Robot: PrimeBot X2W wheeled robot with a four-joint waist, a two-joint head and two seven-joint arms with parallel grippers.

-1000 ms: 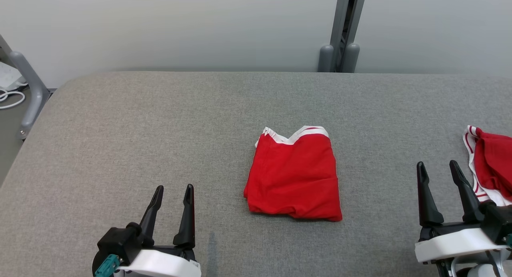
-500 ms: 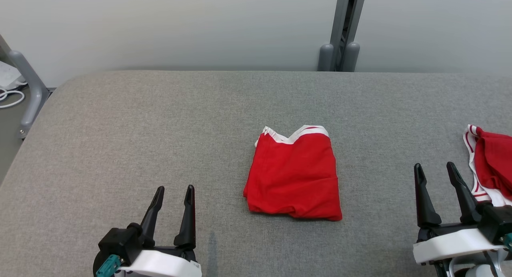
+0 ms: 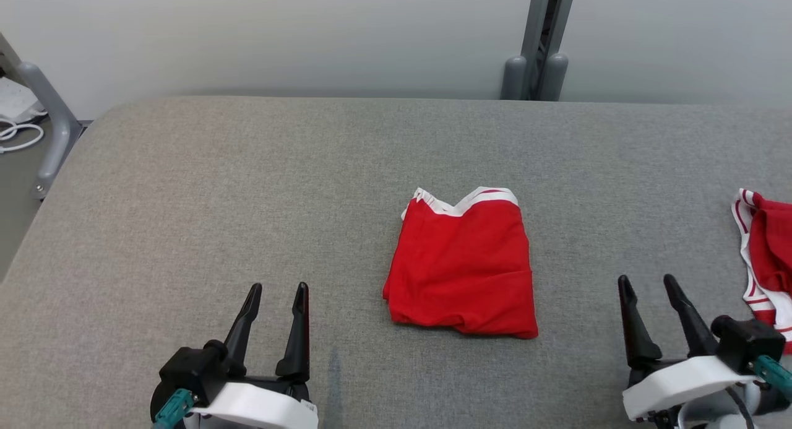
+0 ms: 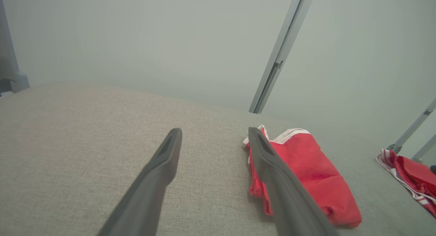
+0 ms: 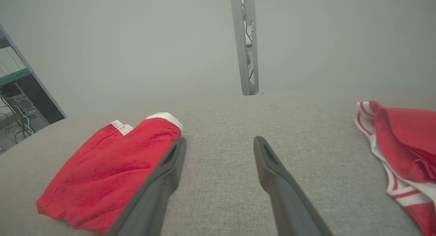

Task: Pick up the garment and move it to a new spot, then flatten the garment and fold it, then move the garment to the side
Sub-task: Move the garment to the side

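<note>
Both sets of jaws sit low at the near side of the grey surface, fingers pointing away. Left jaws are spread apart with nothing between them, and so are the right jaws.

The folded red shorts lie flat about midway between the two sets of jaws, touching neither. Their near hem is about level with the fingers and the white waistband is at the far end. In the left wrist view they're just off the right finger; in the right wrist view they're just off the left finger.

A second red garment with white striped trim is bunched up just to the outer side of the right jaws and runs off the picture's edge, so that side is tight.

There's lots of bare fabric ahead of the left jaws and out to their left, all the way to the rounded far corner. It's also bare straight ahead of the right jaws and beyond the shorts.

The far edge runs along a pale wall, with a grey post standing behind it, ahead and between the jaws. Off the left edge there's a grey rail and a white cable on the floor.
</note>
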